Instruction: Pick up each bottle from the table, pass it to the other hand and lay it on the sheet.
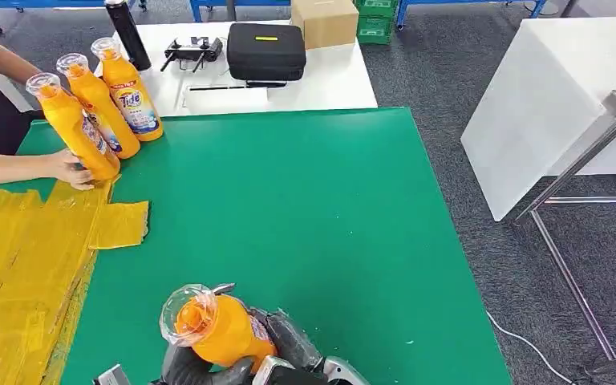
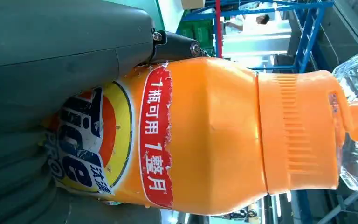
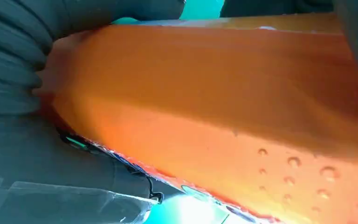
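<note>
Both hands grip one orange plastic bottle (image 1: 218, 327) with a clear cap: left hand (image 1: 183, 367) higher on it, right hand (image 1: 293, 341) lower, over the green worktop (image 1: 305, 208)

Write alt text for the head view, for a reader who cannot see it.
At the near edge of the green table, both robot hands hold an orange bottle with a clear cap. Far left, a person's hand touches one of three upright orange bottles beside a crumpled yellow sheet.
</note>
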